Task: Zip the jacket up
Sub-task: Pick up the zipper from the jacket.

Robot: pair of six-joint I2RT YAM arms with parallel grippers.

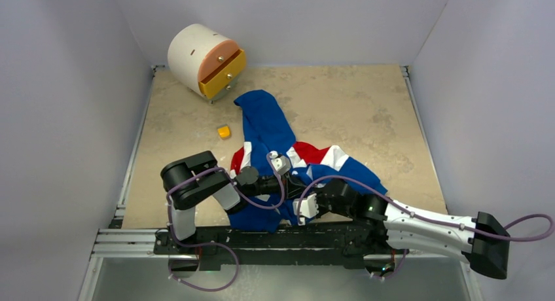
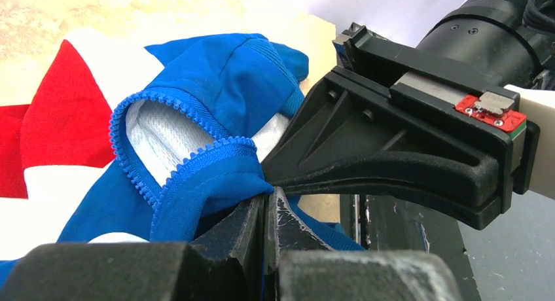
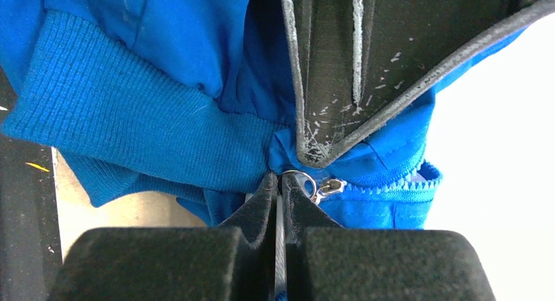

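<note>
The jacket (image 1: 265, 121) lies crumpled mid-table, royal blue with red and white panels. My left gripper (image 1: 288, 182) reaches to its near hem. In the left wrist view the left gripper (image 2: 268, 195) is shut on a fold of blue fabric (image 2: 222, 72) beside the open zipper teeth (image 2: 163, 105). My right gripper (image 1: 306, 204) meets it from the right. In the right wrist view the right gripper (image 3: 281, 178) is shut on the silver zipper pull (image 3: 307, 182), at the ribbed hem (image 3: 144, 118). The left finger (image 3: 334, 72) hangs just above it.
A white round drawer unit (image 1: 206, 59) with a yellow drawer stands at the back left. A small yellow block (image 1: 224, 131) lies left of the jacket. A metal rail (image 1: 131, 239) runs along the near edge. Walls close in on three sides.
</note>
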